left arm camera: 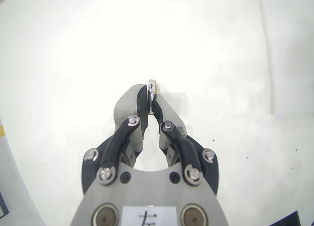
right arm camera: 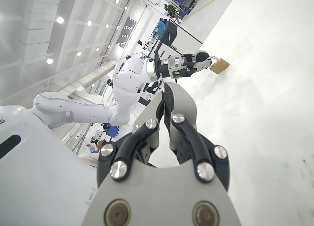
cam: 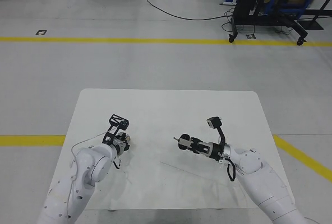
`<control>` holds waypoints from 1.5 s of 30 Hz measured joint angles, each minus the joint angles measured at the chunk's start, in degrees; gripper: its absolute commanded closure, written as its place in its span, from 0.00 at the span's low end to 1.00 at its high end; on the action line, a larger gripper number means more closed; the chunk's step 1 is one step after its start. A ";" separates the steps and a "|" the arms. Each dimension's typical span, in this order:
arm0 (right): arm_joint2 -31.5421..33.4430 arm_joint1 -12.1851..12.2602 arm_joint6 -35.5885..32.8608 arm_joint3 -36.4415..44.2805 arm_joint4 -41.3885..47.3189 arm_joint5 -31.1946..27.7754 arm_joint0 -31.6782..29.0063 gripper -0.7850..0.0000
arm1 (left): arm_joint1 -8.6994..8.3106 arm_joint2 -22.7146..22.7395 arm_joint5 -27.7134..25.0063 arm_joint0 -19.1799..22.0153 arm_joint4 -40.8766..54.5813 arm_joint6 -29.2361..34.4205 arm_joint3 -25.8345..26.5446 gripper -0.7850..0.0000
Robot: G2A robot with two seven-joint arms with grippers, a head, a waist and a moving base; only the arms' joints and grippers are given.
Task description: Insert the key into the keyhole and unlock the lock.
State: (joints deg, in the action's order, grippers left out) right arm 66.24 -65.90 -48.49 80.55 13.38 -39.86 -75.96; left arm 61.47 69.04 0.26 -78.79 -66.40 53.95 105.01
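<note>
Grips the small brass padlock (right arm camera: 220,65) by its silver steel shackle (left arm camera: 151,89) with the left gripper (left arm camera: 150,95), jaws clamped tight, body held above the white table (cam: 166,112), likely to steady it for the key. Holds the right gripper (right arm camera: 166,89) well apart from the padlock, level, aimed toward it, fingers pressed together; cannot tell whether the key sits between them.

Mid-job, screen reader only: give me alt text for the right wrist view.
The left gripper clamps a brass padlock by its shackle, the lock body held above the white table. In the foreground, the right gripper has its fingers shut, apart from the padlock.
</note>
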 measured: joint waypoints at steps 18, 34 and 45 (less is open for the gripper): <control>0.00 0.00 0.00 0.00 0.00 0.00 0.00 1.00 | -0.72 7.46 -3.11 -2.80 5.46 0.36 -0.59 1.00; 0.00 0.00 0.00 0.00 0.00 0.00 0.00 1.00 | -0.46 19.67 -19.27 -3.75 57.65 -2.56 -9.09 1.00; 0.00 0.00 0.00 0.00 0.00 0.00 0.00 1.00 | 0.29 14.62 -30.35 2.92 81.28 6.12 -23.53 1.00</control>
State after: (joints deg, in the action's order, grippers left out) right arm 66.24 -65.90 -48.49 80.55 13.38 -39.86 -75.96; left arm 61.76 83.66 -30.08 -75.87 14.87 60.07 81.48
